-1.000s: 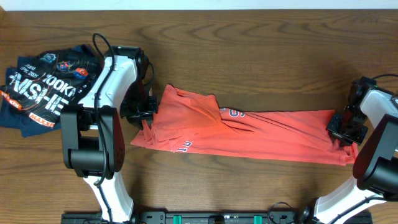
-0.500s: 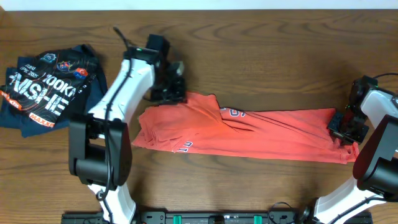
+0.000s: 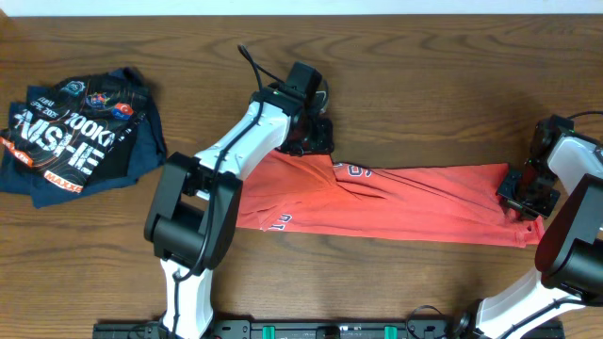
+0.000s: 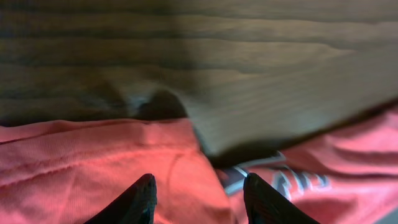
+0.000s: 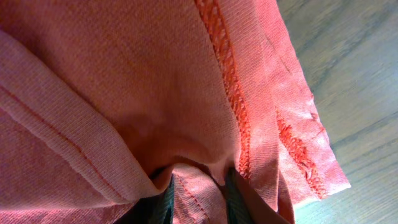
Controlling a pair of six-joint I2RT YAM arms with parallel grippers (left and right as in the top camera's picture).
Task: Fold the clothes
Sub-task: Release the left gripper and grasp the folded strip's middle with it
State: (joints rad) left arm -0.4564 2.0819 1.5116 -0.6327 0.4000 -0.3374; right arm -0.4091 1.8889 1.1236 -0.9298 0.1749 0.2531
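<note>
The clothes (image 3: 415, 202), a coral-red T-shirt, lie stretched in a long band across the table's middle, a strip of white-and-dark lettering (image 3: 350, 170) showing near the top fold. My left gripper (image 3: 316, 139) hovers at the shirt's upper edge beside that print. In the left wrist view its jaws (image 4: 200, 196) stand open over flat red cloth (image 4: 93, 162), with the lettering (image 4: 292, 180) to the right. My right gripper (image 3: 521, 193) sits at the shirt's right end. In the right wrist view it (image 5: 199, 199) is partly open, with a fold of cloth between its fingers.
A dark navy garment (image 3: 75, 132) with white and orange lettering lies crumpled at the back left. The left arm (image 3: 236, 151) stretches diagonally over the shirt's left part. Bare wood (image 3: 424, 94) lies behind the shirt. Both arm bases stand at the front edge.
The left arm swung from the shirt's left end up and right to the top edge by the print, the left part of the shirt shifted rightward, and its jaws spread apart. The right arm stayed put.
</note>
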